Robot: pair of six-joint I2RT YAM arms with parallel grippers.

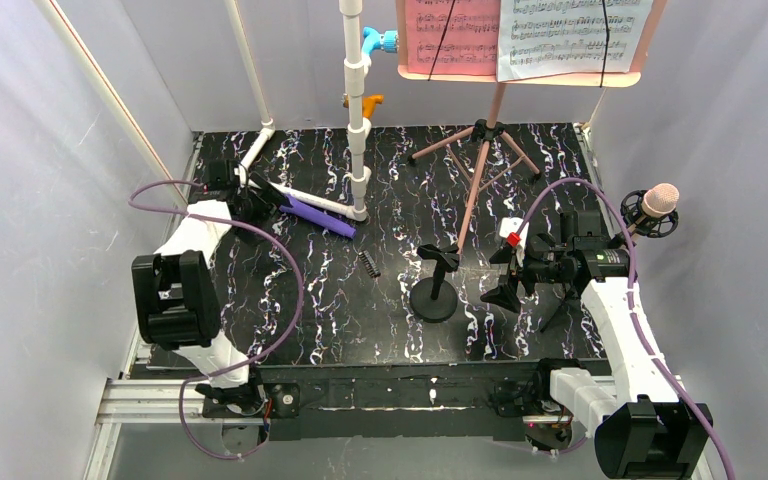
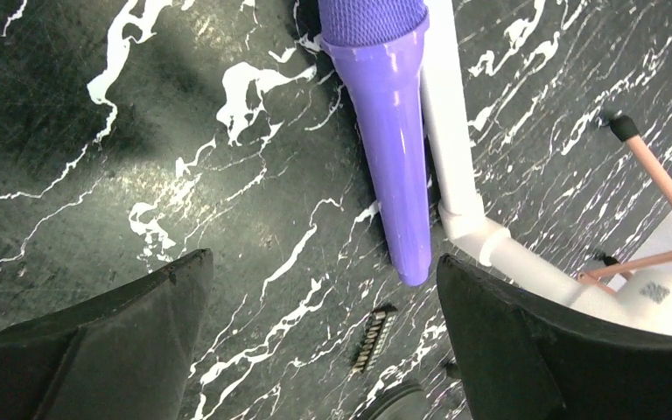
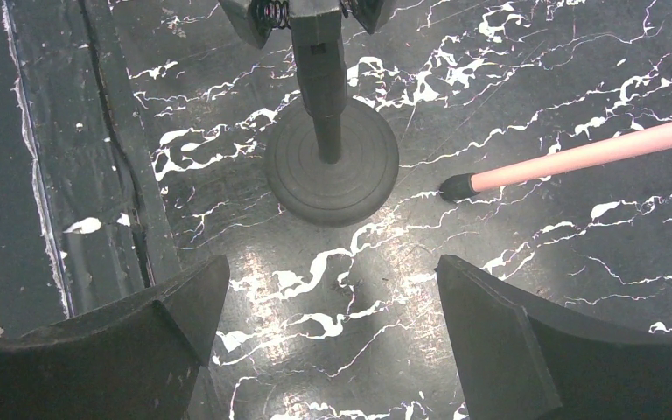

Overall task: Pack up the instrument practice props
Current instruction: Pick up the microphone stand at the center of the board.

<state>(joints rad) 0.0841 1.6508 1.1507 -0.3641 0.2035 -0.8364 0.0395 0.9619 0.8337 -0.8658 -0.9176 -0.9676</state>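
Note:
A purple tube (image 1: 318, 216) lies flat on the black marble table, right against the white pipe frame's base bar (image 1: 310, 200). My left gripper (image 1: 265, 200) hovers open just over its near end. In the left wrist view the purple tube (image 2: 391, 157) lies ahead of the left gripper (image 2: 322, 262), closer to the right finger, untouched. The pink music stand (image 1: 480, 150) rises at the back right, its desk (image 1: 525, 66) holding a pink page (image 1: 450, 35) and a white page (image 1: 570, 35). My right gripper (image 1: 500, 272) hangs open beside the stand's front leg (image 3: 577, 157); nothing lies between the right gripper's (image 3: 332, 262) fingers.
A black round-base clip stand (image 1: 433, 295) rises just left of my right gripper, seen as the disc base (image 3: 331, 162). A small black comb-like clip (image 1: 368, 263) lies mid-table, also the comb-like clip (image 2: 374, 337). The white pipe frame (image 1: 357, 120) stands upright. A pink-headed microphone (image 1: 657, 205) sits at the right wall.

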